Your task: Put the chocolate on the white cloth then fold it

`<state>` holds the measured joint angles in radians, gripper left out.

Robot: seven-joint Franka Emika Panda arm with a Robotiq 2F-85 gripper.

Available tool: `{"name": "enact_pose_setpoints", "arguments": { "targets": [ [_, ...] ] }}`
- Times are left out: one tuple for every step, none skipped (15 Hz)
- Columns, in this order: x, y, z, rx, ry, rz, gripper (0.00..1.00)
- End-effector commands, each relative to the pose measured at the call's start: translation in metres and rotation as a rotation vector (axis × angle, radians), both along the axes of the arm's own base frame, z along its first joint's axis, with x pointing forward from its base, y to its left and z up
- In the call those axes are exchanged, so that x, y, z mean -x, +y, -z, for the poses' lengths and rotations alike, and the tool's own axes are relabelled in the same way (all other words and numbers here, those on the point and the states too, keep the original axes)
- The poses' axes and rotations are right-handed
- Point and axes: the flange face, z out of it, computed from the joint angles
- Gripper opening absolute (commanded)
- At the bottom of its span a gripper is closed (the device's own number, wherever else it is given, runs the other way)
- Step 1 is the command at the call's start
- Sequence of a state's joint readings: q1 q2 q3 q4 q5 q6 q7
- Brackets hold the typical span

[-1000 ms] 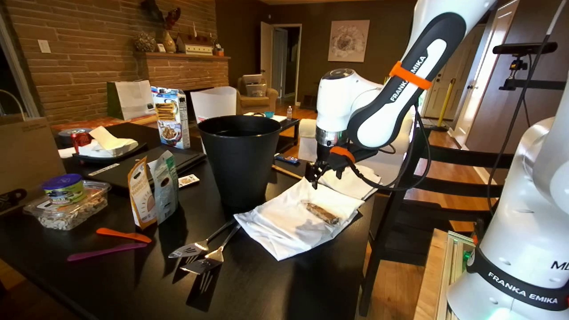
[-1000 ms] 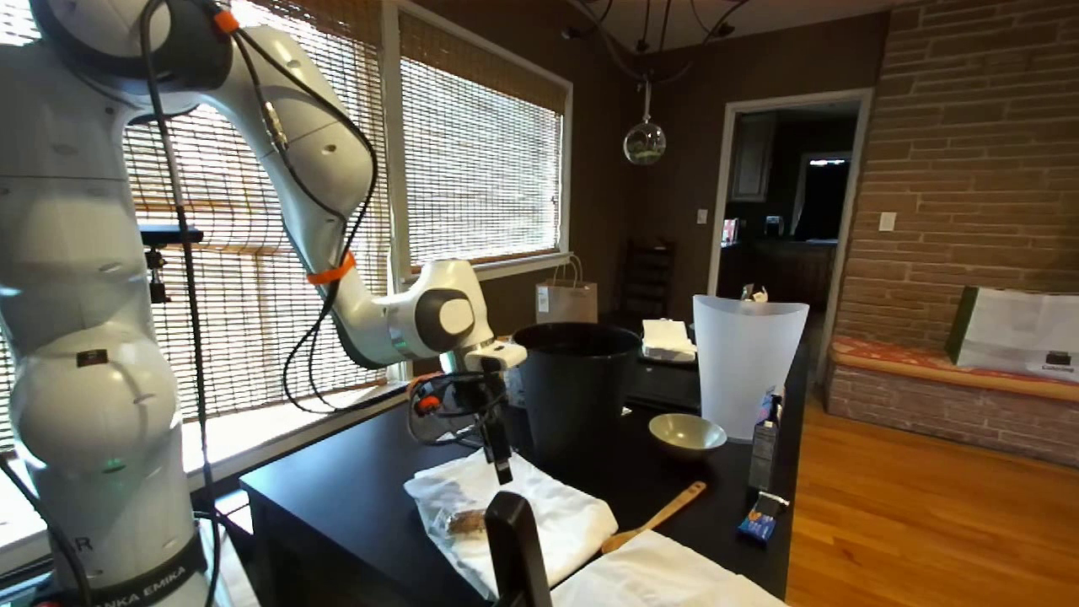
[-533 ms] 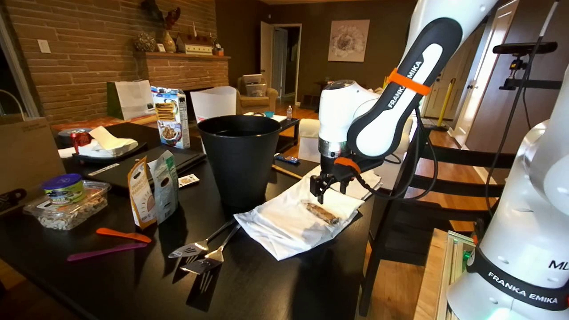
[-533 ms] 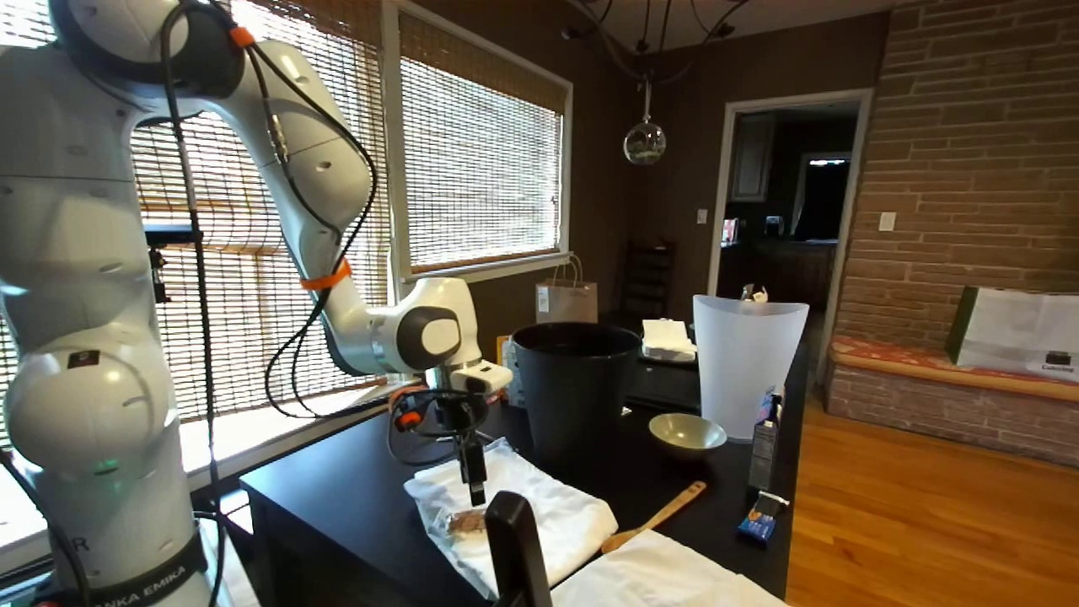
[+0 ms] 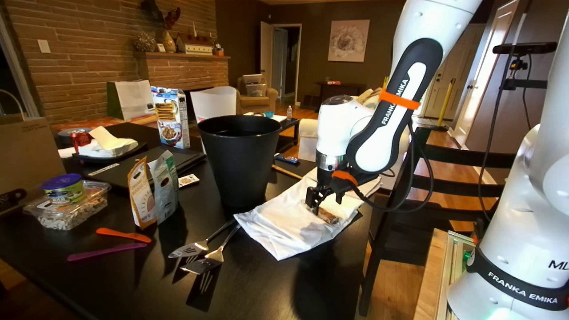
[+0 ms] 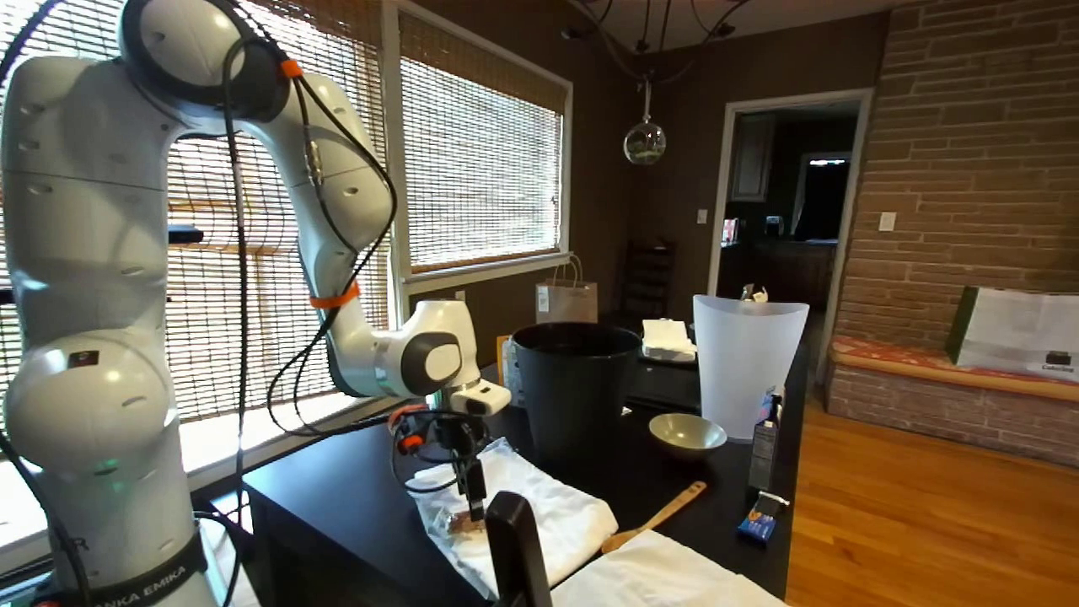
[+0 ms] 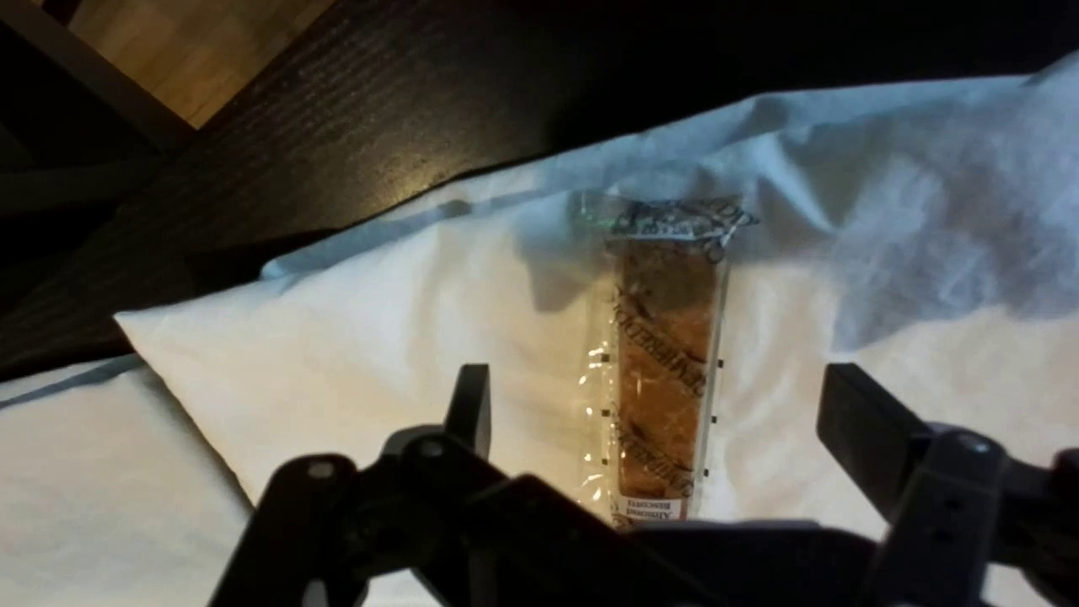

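Note:
The chocolate, a brown bar in a clear printed wrapper (image 7: pixel 662 362), lies on the wrinkled white cloth (image 7: pixel 379 346). In both exterior views the bar (image 5: pixel 328 216) (image 6: pixel 459 523) rests near the edge of the cloth (image 5: pixel 280 226) (image 6: pixel 548 506), which is spread on the black table. My gripper (image 7: pixel 662 405) is open and points down over the bar. In the wrist view its fingers stand on either side of the bar, with a gap on both sides. In an exterior view the gripper (image 5: pixel 320 208) hides part of the bar. The fingertips do not touch the cloth.
A tall black bin (image 5: pixel 238 164) stands beside the cloth. A second white cloth (image 6: pixel 666 573) and a wooden spoon (image 6: pixel 662 516) lie next to it. Metal servers (image 5: pixel 209 255) lie near the cloth's corner. A chair back (image 6: pixel 516 539) rises at the table edge.
My gripper has moved down and across, from above the cloth to low over the bar. The bar and the cloth have not visibly moved.

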<state>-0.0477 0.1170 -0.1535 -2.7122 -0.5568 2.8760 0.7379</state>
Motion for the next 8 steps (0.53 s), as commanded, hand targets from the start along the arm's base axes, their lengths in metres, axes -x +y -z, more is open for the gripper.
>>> {"name": "enact_pose_setpoints", "arguments": {
  "targets": [
    [-0.011, -0.006, 0.015, -0.008, -0.053, -0.053, 1.00],
    [-0.014, -0.007, 0.018, -0.014, -0.065, -0.054, 1.00],
    [-0.016, -0.008, 0.020, -0.019, -0.078, -0.055, 1.00],
    [-0.017, -0.009, 0.024, -0.025, -0.081, -0.052, 0.79],
    [-0.019, -0.011, 0.026, -0.027, -0.086, -0.047, 0.74],
    [-0.019, -0.011, 0.029, -0.030, -0.085, -0.042, 0.66],
    [-0.019, -0.011, 0.032, -0.032, -0.076, -0.036, 0.59],
    [-0.019, -0.011, 0.034, -0.030, -0.067, -0.030, 0.50]
  ]
}}
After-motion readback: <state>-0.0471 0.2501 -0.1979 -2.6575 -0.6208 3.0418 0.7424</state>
